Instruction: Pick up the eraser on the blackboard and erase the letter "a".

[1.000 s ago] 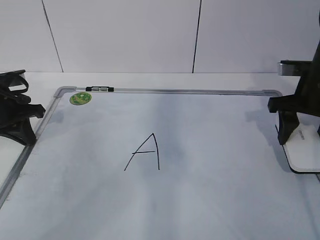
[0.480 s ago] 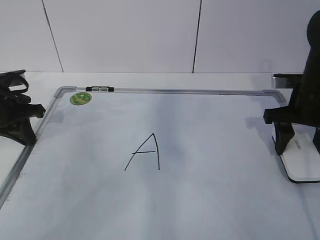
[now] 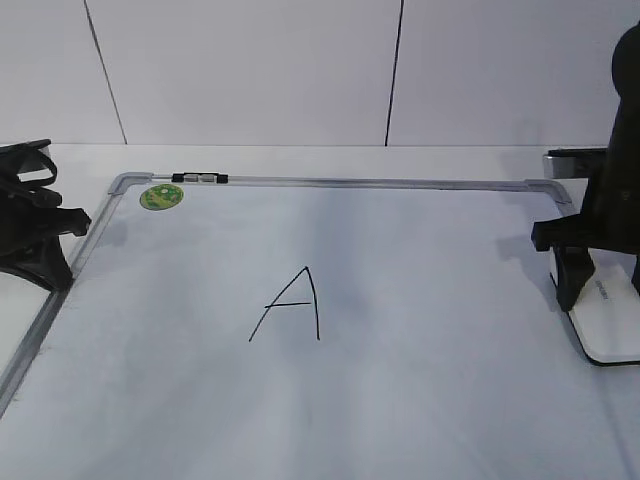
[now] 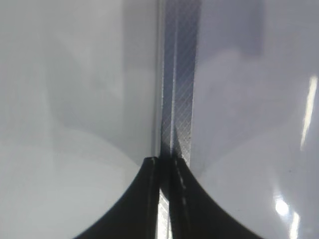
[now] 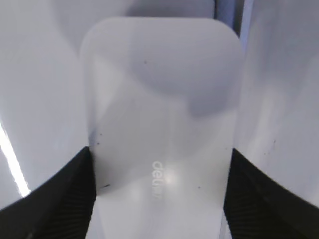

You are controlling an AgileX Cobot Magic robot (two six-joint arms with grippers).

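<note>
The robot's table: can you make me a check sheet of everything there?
Surface: large white dry-erase board with grey metal frame lying flat on a white table.
Job's things: flat white plastic eraser at the board's right edge; black marker capital "A" mid-board, not wiped.
Clutter: round green sticker; small black-and-white clip on the frame.
Grippers: left gripper shut over the frame's left edge; right gripper straddling the eraser, fingers at its sides.
Cables: nothing seen.
Surroundings: white panelled wall.
</note>
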